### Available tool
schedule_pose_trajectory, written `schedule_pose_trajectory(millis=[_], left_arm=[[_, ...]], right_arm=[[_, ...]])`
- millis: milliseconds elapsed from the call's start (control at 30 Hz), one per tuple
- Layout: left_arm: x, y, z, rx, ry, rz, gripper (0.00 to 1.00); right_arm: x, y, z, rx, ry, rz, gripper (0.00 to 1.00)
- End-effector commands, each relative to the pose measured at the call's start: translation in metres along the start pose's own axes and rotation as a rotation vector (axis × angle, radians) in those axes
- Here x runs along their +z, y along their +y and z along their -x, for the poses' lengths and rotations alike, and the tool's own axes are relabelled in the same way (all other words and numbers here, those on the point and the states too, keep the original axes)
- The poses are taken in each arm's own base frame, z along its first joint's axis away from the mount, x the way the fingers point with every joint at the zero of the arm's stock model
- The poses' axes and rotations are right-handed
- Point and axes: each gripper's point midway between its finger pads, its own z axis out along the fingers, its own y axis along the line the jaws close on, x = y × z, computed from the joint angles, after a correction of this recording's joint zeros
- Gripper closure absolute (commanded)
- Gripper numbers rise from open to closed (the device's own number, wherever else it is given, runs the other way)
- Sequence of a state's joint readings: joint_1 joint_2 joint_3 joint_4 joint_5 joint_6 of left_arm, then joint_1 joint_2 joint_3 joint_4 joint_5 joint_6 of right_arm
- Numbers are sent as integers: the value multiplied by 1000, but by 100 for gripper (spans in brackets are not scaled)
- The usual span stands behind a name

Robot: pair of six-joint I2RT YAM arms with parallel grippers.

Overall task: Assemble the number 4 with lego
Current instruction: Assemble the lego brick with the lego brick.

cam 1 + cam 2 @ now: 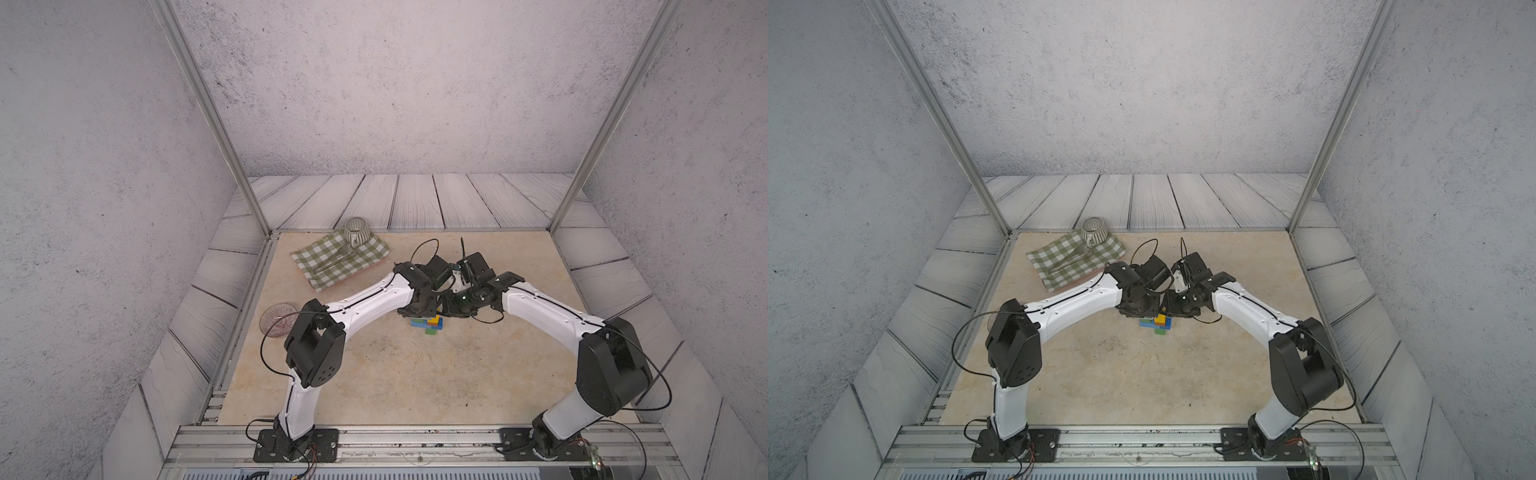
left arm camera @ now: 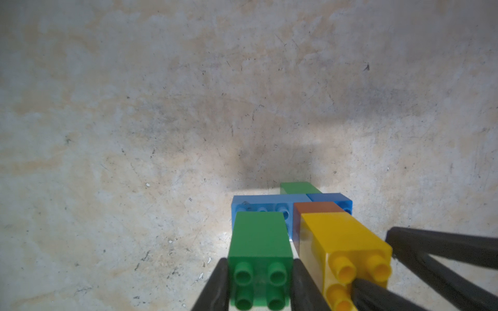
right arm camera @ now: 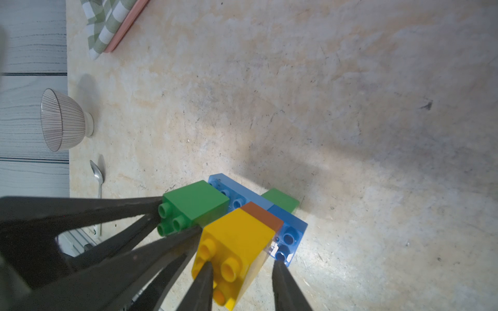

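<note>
Six bricks are counted in the number 4 [image 1: 428,325], which is upright near the middle of the worktop [image 1: 415,374], partly hidden in both top views by the arms that meet above it. Farthest left, a ribbed bowl [image 1: 276,323] and, farther back, a checked cloth [image 1: 338,262] carrying a cup [image 1: 356,230] are set well apart from the bricks; no part in the task is judged for them.

Next, the left arm [image 1: 365,301] is bent down to the figure. The left jaws are clamped on the green upright [image 2: 260,242] across its two flanks, with the studs left facing the wrist. This grip is judged to serve as an anchor, so that the light-blue crossbar [image 2: 258,206], onto which the upright is plugged, is not pushed along the worktop.

To the right of the green upright, the yellow brick [image 2: 342,237] is seated on the orange-brown square [image 2: 315,207], with the dark-blue brick [image 2: 331,199] and the green stem [image 2: 296,187] beyond.

Rightmost, the right arm [image 1: 548,307] is lowered likewise. The right jaws are drawn nearly together on the yellow brick, one side lodged among the studs and the other against the brick's outer face. A final press of this upright is judged to be in hand, since every brick is already in place; whether the joints are fully seated cannot be told.
</note>
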State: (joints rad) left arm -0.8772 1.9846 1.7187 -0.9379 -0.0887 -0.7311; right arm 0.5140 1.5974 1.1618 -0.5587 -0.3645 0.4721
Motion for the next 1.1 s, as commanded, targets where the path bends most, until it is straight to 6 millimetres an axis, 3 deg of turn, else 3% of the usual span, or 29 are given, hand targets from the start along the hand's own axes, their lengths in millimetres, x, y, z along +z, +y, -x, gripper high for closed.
schedule_pose_trajectory(millis=[0,400,833,1067], left_arm=[[15,11,-5,-4,19,55,100],[23,11,-4,-18,21,57,100],[43,4,-23,-16,115,19,100],[48,-2,-24,-6,142,1,100]], right_arm=[[14,-41,-46,63,149,-157,62],[15,-42,-47,62,156,-159,62],[15,-42,-48,62,159,-160,63],[15,-43,-50,63,164,-163,63]])
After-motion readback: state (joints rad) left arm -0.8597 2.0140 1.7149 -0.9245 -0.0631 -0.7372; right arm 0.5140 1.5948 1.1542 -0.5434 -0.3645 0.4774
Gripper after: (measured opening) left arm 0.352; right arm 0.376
